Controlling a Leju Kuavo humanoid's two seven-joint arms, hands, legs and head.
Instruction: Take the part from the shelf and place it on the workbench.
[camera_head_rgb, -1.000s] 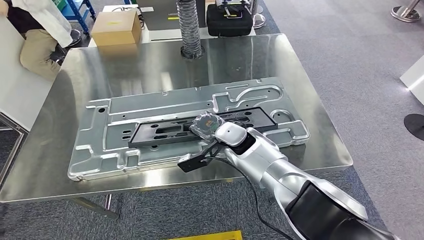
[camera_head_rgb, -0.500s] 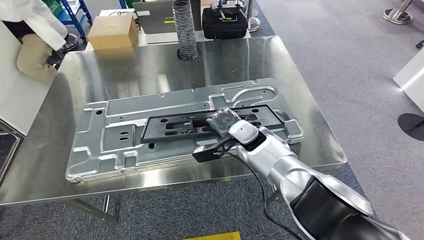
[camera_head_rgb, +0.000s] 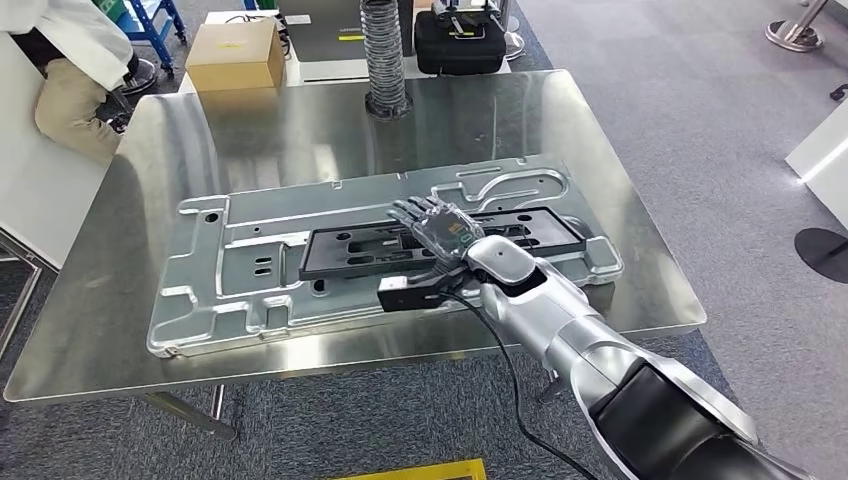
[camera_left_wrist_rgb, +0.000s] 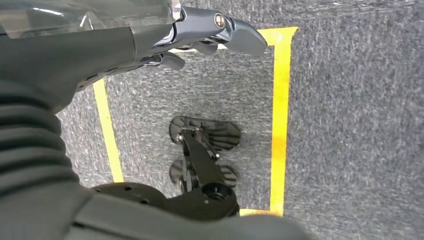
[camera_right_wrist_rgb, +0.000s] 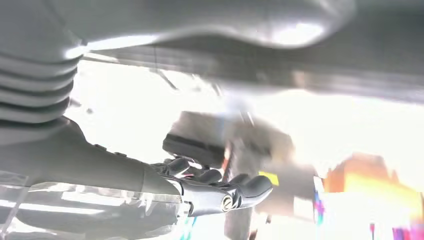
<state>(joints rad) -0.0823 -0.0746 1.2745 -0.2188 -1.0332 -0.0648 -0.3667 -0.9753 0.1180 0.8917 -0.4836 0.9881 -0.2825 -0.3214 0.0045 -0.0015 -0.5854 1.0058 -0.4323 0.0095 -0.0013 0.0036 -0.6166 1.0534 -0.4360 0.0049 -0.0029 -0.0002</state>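
A long black frame-shaped part (camera_head_rgb: 350, 250) lies flat on a large stamped silver plate (camera_head_rgb: 250, 295) on the steel workbench (camera_head_rgb: 300, 130). My right hand (camera_head_rgb: 437, 224) reaches in from the near right edge and lies stretched out, fingers apart, over the middle of the black part; I cannot tell whether it touches. It holds nothing. The right wrist view is overexposed and blurred, with the right hand's dark fingers (camera_right_wrist_rgb: 220, 192) extended. My left hand (camera_left_wrist_rgb: 200, 40) hangs at my side above grey carpet with nothing in it, fingers loosely apart.
At the workbench's far edge stand a ribbed hose (camera_head_rgb: 385, 60), a cardboard box (camera_head_rgb: 235, 55) and a black case (camera_head_rgb: 458, 42). A person (camera_head_rgb: 70, 75) sits at the back left. Yellow tape lines (camera_left_wrist_rgb: 280, 120) mark the carpet by my feet.
My right hand has gone from curled in over the black part to stretched flat with fingers apart over it. The camera has shifted slightly.
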